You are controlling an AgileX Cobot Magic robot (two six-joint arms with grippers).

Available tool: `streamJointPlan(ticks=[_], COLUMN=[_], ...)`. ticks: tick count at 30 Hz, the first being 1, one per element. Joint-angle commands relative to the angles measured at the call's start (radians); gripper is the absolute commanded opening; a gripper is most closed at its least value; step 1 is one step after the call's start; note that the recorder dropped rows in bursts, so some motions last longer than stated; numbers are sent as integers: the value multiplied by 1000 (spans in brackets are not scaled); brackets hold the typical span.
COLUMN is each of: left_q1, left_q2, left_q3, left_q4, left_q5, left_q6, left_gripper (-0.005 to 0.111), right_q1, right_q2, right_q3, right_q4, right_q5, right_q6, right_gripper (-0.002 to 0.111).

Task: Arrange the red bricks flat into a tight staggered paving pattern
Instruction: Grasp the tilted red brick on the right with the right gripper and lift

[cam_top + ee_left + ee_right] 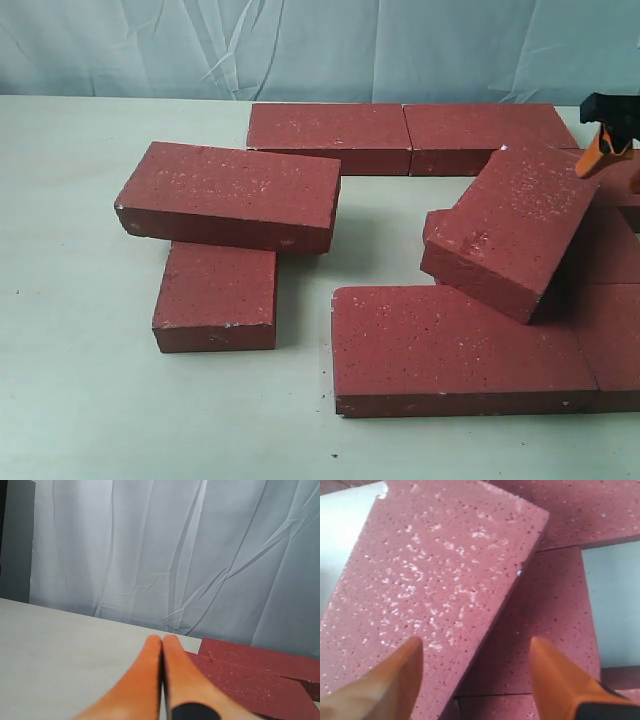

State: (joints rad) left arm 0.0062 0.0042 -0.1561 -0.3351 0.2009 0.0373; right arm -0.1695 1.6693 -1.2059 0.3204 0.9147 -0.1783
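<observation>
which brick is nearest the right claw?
The tilted brick at right, propped askew on flat-laid bricks; the open right claw sits by its back corner. The other raised brick lies far left, stacked on another.

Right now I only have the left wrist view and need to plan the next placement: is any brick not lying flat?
Observer: Yes, a tilted brick leans on the flat bricks at the right.
Operator: Is it being held?
Observer: No, the right claw is open, poised over its top face.
Operator: Anything stacked elsewhere?
Observer: On the left, an upper brick lies across a lower brick.
</observation>
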Motion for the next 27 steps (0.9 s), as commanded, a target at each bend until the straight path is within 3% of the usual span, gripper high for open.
streamJointPlan(ticks=[1,6,11,19,21,24,25,27], left_q1=[-10,-10,-10,-10,-10,-10,-10,-10], left_q2=[-4,-4,-4,-4,-4,-4,-4,-4], left_q3=[-4,-4,-4,-4,-4,-4,-4,-4], left_q4=[11,11,11,11,11,11,11,11], left_q5=[-10,-10,-10,-10,-10,-10,-10,-10], left_q6=[0,0,0,0,0,0,0,0], left_gripper=[0,0,0,0,0,0,0,0], right_q1=[7,7,7,7,7,7,7,7], right_q2=[0,2,5,58,59,57,51,37], right_q3=[-4,53,153,153,153,153,153,153], right_q4=[-6,-20,110,112,112,112,112,112], right_q5=[-9,-35,-155,-144,-144,-132,-130,-132], right_q6=[25,25,-13,-11,-13,-13,-11,-13], right_gripper=[58,58,58,57,45,5,0,0])
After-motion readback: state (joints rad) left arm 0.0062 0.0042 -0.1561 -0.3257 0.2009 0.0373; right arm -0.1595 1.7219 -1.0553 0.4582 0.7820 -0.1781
